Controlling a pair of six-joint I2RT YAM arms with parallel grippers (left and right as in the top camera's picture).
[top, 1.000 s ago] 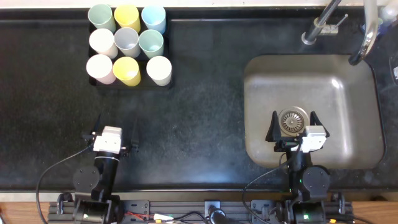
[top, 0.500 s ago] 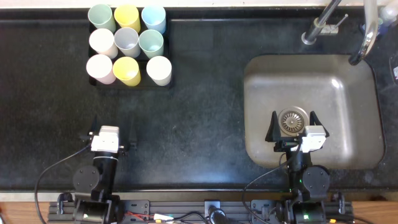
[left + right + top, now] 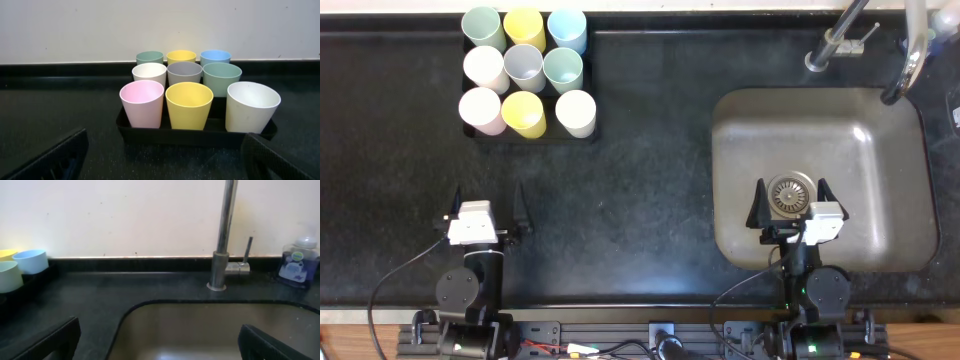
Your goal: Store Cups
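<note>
All nine pastel plastic cups [image 3: 524, 66] stand mouth-up in three rows inside the shallow black tray [image 3: 172, 136] at the far left of the worktop [image 3: 640, 200]. To me storing looks done. The left gripper [image 3: 486, 195] hangs near its base, facing the tray, fingers spread and holding nothing; the right gripper [image 3: 791, 190] hovers over the steel sink [image 3: 720, 110], fingers spread too. My worry: the white corner cup [image 3: 252, 107] stands upright, but any brush from a finger could topple it.
</note>
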